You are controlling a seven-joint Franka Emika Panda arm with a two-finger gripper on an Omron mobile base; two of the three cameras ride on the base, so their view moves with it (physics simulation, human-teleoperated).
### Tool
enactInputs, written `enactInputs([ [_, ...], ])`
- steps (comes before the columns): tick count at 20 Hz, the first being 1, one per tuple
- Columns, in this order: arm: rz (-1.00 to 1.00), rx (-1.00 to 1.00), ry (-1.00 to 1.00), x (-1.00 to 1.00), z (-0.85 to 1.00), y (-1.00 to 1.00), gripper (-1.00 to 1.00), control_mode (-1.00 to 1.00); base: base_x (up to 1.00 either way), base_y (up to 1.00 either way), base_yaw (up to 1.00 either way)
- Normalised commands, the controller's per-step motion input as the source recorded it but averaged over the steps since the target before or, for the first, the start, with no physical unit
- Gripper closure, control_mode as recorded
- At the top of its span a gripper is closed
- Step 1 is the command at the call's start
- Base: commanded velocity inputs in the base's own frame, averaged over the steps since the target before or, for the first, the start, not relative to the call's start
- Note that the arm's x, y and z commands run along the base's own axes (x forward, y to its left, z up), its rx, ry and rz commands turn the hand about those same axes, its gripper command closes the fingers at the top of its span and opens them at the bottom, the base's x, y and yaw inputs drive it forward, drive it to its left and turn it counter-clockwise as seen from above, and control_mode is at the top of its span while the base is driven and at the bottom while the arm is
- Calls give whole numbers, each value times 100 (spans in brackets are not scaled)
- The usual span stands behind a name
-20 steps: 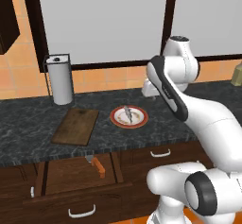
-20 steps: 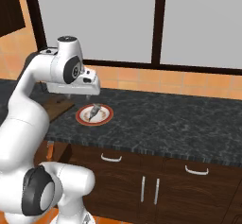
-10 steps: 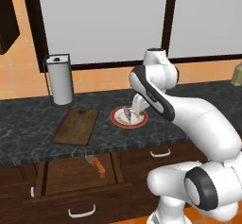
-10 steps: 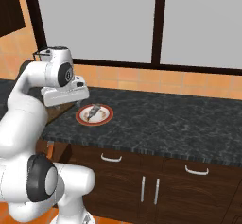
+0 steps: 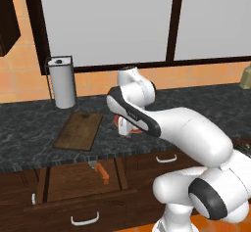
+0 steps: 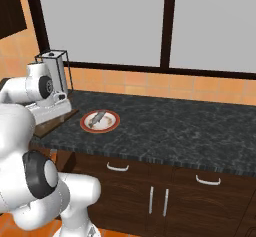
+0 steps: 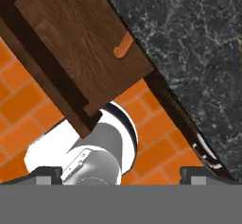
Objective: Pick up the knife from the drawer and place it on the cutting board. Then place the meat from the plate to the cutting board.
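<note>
The drawer point(image 5: 73, 182) stands pulled out below the counter, its brown floor point(image 7: 80, 43) bare except for the knife. The knife lies at the drawer's right side, orange handle point(image 5: 102, 174) point(image 7: 123, 47) showing and the blade end by the counter's edge. My gripper point(image 7: 122, 173) is open, high above the drawer with nothing between its fingers. The cutting board point(image 5: 78, 130) lies flat on the dark counter. The meat point(image 6: 98, 117) rests on the red-rimmed plate point(image 6: 100, 127), right of the board. In the left base view my arm covers most of the plate point(image 5: 117, 120).
A paper towel holder point(image 5: 63, 81) stands behind the board. Dark speckled counter point(image 6: 175, 131) stretches to the right. Closed cabinet fronts with white handles point(image 6: 117, 168) run under it. Orange floor tiles point(image 7: 28, 119) lie below the drawer.
The arm has swung left and down, from above the plate to the counter's front edge over the open drawer. The knife, meat and board have not moved.
</note>
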Motion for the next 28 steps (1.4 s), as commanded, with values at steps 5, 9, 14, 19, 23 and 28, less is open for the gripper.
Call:
enactInputs([
  [5, 19, -10, 29, -3, -88, 98, -100, -100, 0, 0, 0],
  [9, 17, -6, 26, -5, -100, 51, -100, -100, 0, 0, 0],
  [14, 1, 0, 5, -1, -82, 10, -100, -100, 0, 0, 0],
  [19, -9, 0, 0, -18, -75, 7, -100, -100, 0, 0, 0],
  [23, -12, 0, 0, -7, -66, 12, -100, -100, 0, 0, 0],
  [28, -12, 0, 0, -10, -58, 7, -100, -100, 0, 0, 0],
])
